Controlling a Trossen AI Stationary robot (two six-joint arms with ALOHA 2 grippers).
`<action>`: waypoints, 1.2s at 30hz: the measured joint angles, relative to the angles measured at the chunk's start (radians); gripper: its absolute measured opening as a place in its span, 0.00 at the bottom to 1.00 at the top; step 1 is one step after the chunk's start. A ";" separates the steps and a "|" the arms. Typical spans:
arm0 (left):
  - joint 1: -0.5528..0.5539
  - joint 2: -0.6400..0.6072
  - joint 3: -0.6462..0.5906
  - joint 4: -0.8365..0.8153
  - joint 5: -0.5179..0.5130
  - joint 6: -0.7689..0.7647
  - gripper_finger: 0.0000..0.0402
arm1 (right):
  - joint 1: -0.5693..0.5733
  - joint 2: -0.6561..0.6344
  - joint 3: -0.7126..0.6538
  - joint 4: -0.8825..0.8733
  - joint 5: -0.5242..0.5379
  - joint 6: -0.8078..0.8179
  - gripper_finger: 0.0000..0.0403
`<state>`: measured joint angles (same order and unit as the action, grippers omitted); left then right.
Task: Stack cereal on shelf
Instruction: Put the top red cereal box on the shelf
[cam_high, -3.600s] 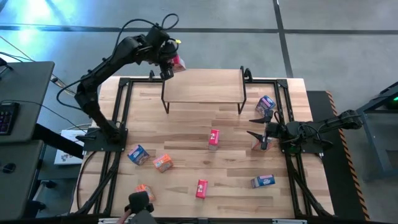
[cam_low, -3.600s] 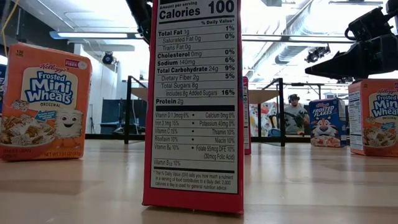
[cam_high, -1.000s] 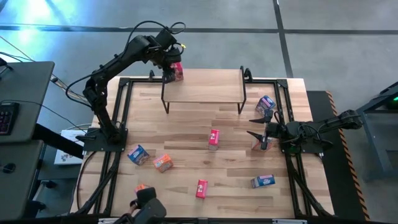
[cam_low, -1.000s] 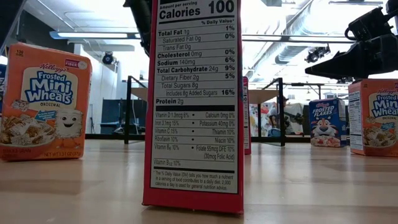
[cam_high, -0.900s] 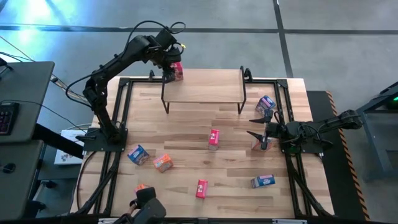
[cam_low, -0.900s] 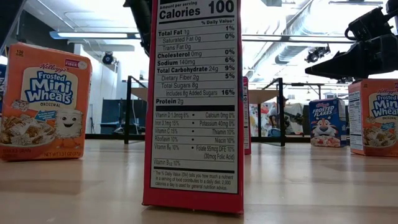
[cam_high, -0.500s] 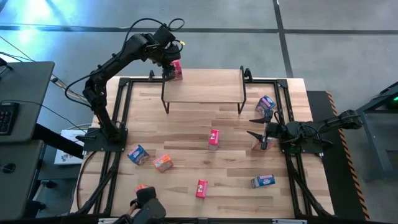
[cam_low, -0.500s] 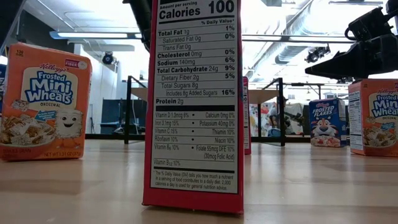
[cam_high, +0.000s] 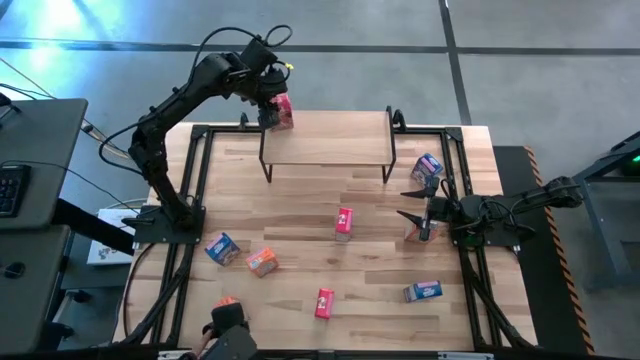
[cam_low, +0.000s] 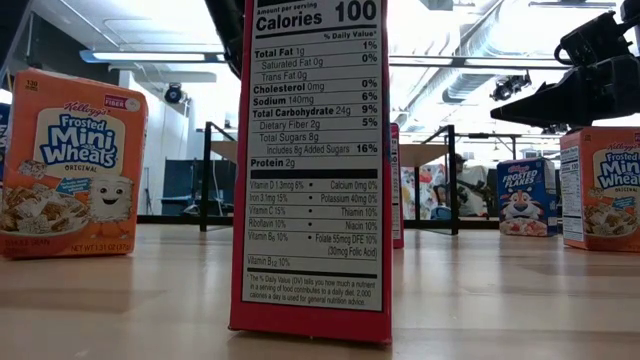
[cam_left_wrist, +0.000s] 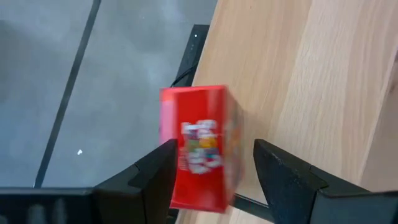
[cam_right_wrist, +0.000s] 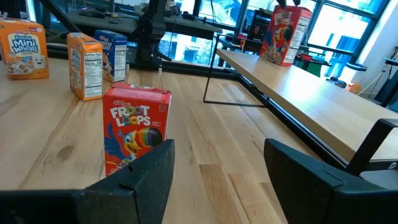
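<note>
Left gripper (cam_high: 273, 108) has let go of red cereal box (cam_high: 282, 111), fingers (cam_left_wrist: 149, 180) opening above it, leaving it at far-left corner of shelf (cam_high: 330, 140). Right gripper (cam_high: 415, 203) waiting near table's right side, fingers (cam_right_wrist: 143, 171) standing wide, empty. Shelf otherwise bare; eight boxes lying scattered on table (cam_high: 300, 230), stacking barely starting.

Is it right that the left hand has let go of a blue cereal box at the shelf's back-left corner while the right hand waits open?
Not quite: the box below the left hand is red, as the left wrist view shows. It is at the shelf's back-left corner, and the right hand waits open.
</note>
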<state>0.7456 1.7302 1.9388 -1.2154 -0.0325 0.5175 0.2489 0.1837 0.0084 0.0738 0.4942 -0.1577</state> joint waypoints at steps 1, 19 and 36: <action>0.000 -0.004 0.000 0.000 -0.002 -0.003 0.50 | 0.000 0.000 0.000 0.000 0.000 0.000 0.60; -0.003 -0.104 -0.010 -0.179 -0.118 -0.221 0.50 | 0.000 0.000 0.000 0.000 0.000 0.000 0.60; -0.006 -0.101 -0.176 -0.030 -0.129 -0.143 0.50 | 0.000 0.000 0.000 0.000 0.000 0.000 0.60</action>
<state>0.7391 1.6291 1.7629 -1.2451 -0.1614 0.3743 0.2486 0.1837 0.0082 0.0738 0.4942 -0.1578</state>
